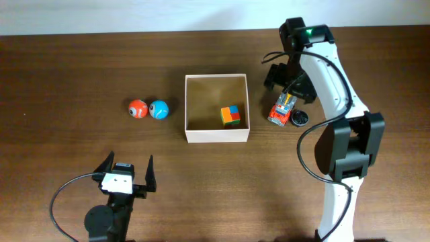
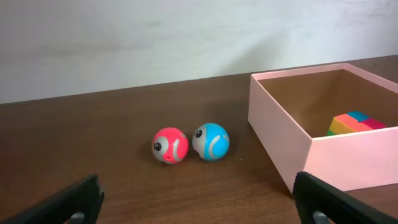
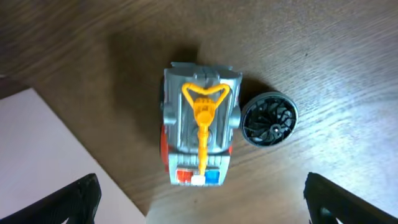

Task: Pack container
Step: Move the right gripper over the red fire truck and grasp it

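The container [image 1: 216, 135] is a square shallow cardboard box at the table's middle, white outside and tan inside; it also shows in the left wrist view [image 2: 280, 118] and as a pale corner in the right wrist view [image 3: 43, 149]. A multicoloured cube [image 1: 231, 115] lies inside it [image 2: 356, 123]. A red ball [image 1: 138, 108] and a blue ball [image 1: 158, 109] sit side by side left of the box [image 2: 170, 145] [image 2: 211, 141]. A grey and red toy truck [image 1: 282, 109] [image 3: 200, 124] and a black round disc [image 1: 298, 118] [image 3: 269, 118] lie right of the box. My right gripper [image 3: 202, 202] hovers open above the truck. My left gripper [image 1: 126, 172] is open and empty near the front.
The brown wooden table [image 1: 67, 74] runs to a white wall at the back. My right arm [image 1: 342, 134] stands at the right side, reaching over the truck.
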Controlling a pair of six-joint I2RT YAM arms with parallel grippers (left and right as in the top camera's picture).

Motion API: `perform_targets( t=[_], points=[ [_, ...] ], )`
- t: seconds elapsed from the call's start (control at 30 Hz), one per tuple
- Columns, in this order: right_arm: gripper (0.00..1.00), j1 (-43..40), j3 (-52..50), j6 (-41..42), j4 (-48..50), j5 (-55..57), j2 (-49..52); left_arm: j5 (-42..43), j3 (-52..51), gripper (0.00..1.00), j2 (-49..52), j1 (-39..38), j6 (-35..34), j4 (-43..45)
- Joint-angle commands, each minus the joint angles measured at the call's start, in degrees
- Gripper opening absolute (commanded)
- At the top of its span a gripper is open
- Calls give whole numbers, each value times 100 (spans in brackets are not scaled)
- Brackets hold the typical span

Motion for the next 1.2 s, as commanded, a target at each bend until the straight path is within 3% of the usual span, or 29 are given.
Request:
perform_targets(
  t=[0.0, 0.53, 0.93, 1.17],
  points=[
    [99, -107, -199, 111, 129, 28, 7, 59, -13, 99, -7, 35, 94, -20],
    [99, -101, -835, -496, 859, -254, 7, 57, -13, 99, -7, 35, 94, -20],
    [100, -103, -1366, -494, 1355, -254, 9, 59, -13, 99, -7, 35, 94, -17],
    [90, -127, -1373, -494, 1405, -254, 7, 59, -13, 99, -7, 35, 94, -20]
  ],
)
